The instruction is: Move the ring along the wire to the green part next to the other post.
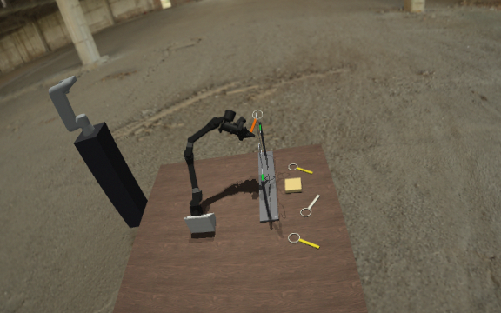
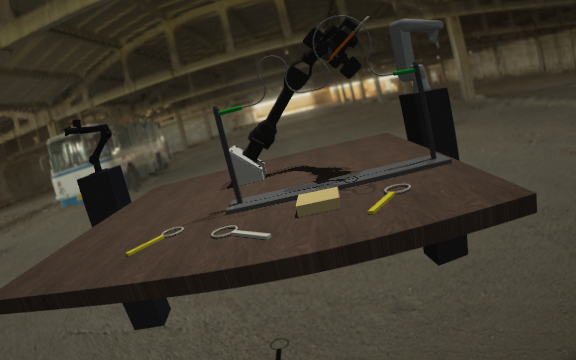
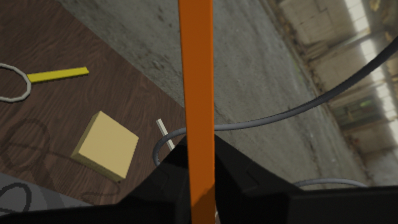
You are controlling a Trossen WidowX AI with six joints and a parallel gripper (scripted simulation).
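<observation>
You've got gripper (image 1: 250, 135) (image 2: 331, 59) (image 3: 200, 143) clamped on orange handle (image 1: 253, 125) (image 2: 342, 46) (image 3: 199, 90); ring (image 1: 257, 114) (image 2: 367, 21) up high by grey wire (image 2: 369, 47) (image 3: 280, 119), between green ends (image 1: 263, 177) (image 2: 230, 110) (image 2: 404, 72). Pick-up done; threading hard to confirm. Left for you: reach far green, release, back clear.

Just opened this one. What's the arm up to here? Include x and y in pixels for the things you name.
The black arm's tool (image 1: 251, 135) (image 3: 200, 143) is shut on the orange handle (image 1: 253, 125) (image 2: 339, 47) (image 3: 198, 75) of a ring (image 1: 253, 112), held high by the bent grey wire (image 2: 259, 75) (image 3: 280, 118). The ring is out over the wire's middle stretch, at neither green part (image 2: 230, 110) (image 2: 404, 72), so it hasn't been delivered or released. Whether anything touches the grey wire, I can't tell.
</observation>
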